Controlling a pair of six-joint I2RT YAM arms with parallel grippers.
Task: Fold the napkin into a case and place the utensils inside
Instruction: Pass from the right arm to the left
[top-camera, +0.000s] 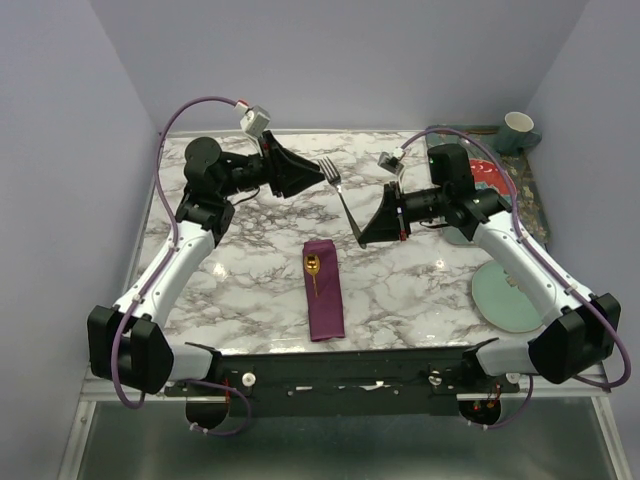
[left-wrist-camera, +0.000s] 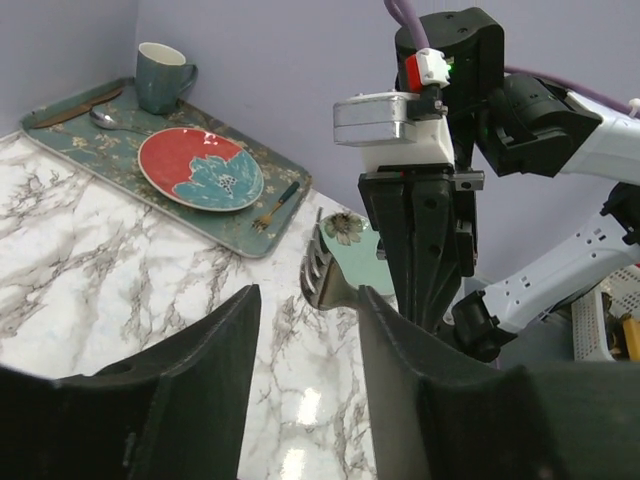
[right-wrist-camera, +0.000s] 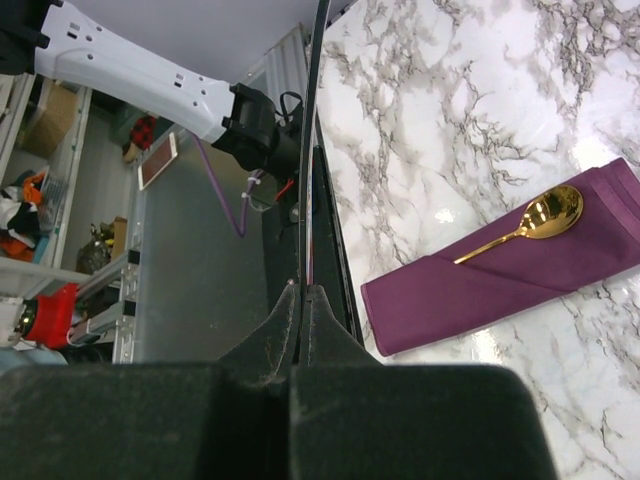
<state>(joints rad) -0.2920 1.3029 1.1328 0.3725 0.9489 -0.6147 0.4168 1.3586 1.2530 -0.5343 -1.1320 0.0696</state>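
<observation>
Looking first at the case, I see the purple napkin folded into a narrow long pocket, lying flat at the middle of the marble surface, nearer to the arm bases than to the far edge. The gold spoon is in it: the handle disappears at a slanted fold and the bowl lies out on the far end of the cloth. The silver fork is not in the case; it is up in the air beyond that far end, between the two arms. The right gripper is closed on the handle end of the fork, with the thin metal pinched between its fingers. The head of the fork reaches to the left gripper, whose jaws stand apart with the tines in the gap; whether they touch the metal I cannot tell. At the far right corner lies a green tray with a red and blue plate and a mug, and a pale green plate rests on the surface near the right arm.
</observation>
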